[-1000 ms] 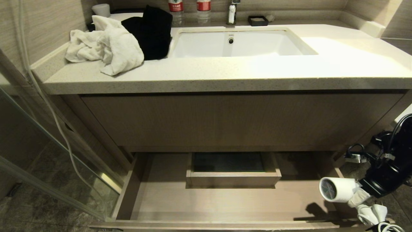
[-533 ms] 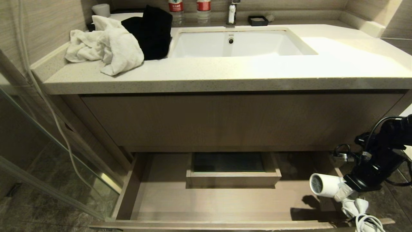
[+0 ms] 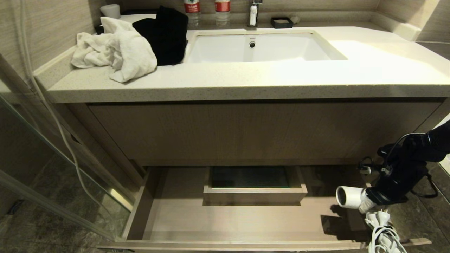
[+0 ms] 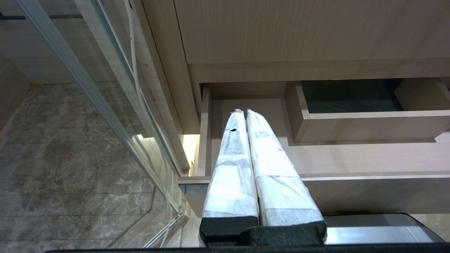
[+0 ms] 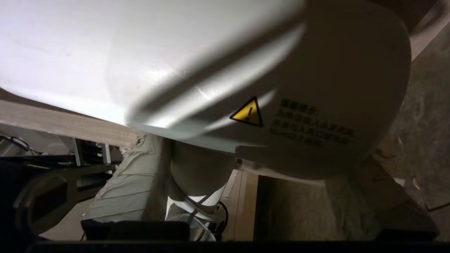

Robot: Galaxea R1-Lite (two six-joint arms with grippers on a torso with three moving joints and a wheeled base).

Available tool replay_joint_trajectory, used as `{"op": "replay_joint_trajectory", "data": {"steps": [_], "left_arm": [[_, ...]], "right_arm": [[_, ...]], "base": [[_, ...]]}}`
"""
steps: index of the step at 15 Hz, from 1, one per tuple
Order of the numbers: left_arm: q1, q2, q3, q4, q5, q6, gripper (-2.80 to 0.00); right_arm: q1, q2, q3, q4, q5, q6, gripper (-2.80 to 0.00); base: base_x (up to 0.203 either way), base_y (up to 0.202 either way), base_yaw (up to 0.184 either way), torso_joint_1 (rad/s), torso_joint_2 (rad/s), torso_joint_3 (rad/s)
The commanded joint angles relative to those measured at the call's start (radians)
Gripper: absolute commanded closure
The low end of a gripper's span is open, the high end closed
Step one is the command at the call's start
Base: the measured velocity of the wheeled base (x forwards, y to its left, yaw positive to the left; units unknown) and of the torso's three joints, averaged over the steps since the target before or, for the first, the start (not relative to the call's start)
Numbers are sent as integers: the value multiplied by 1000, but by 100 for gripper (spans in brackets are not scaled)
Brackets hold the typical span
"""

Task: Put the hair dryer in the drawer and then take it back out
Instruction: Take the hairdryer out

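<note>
White hair dryer (image 3: 348, 197): clamped in right gripper (image 3: 365, 203), above open drawer (image 3: 225, 225), right end.
Left gripper (image 4: 246, 114): fingers pressed together, idle.

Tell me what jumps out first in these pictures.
The right gripper holds a white hair dryer over the right end of the open drawer, cord dangling. Above, a white towel lies heaped on the counter left of the sink.

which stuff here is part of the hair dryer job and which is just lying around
Job: hair dryer, held by the right gripper; open drawer.

Lying about: white towel, black cloth, two water bottles, black soap dish.
</note>
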Motion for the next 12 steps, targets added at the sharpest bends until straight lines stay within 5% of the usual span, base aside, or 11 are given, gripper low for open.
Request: {"op": "replay_joint_trajectory", "data": {"steps": [1, 12], "left_arm": [[0, -2, 0, 0, 1, 1, 0], [0, -2, 0, 0, 1, 1, 0]], "right_arm": [[1, 16, -1, -4, 1, -3, 0], [21, 146, -105, -111, -1, 60, 0]], "base": [[0, 0, 0, 0, 0, 0], [0, 0, 0, 0, 0, 0]]}}
